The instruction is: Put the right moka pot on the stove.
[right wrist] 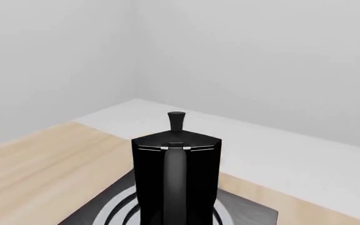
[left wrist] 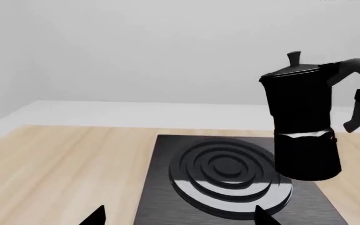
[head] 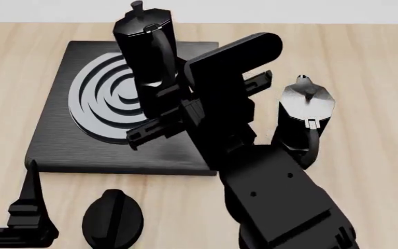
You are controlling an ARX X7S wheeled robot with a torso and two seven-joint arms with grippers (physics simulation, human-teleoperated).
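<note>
The right moka pot [head: 143, 36], black and faceted with a knobbed lid, stands tilted over the burner rings of the stove [head: 54, 140], a flat black slab. My right gripper [head: 163, 96] is shut on its curved handle. In the right wrist view the pot [right wrist: 176, 168] fills the middle, handle towards the camera, with the stove [right wrist: 249, 213] beneath; the fingers are hidden. In the left wrist view the pot [left wrist: 302, 117] seems to hang just above the stove's [left wrist: 155, 187] far side; I cannot tell if it touches. My left gripper [left wrist: 180, 220] is open and empty at the stove's near edge.
A second, identical moka pot [head: 306, 104] stands on the wooden table [head: 365, 62] just right of the stove, close to my right arm. A small round black knob [head: 112, 220] lies in front of the stove, beside my left gripper [head: 29, 202].
</note>
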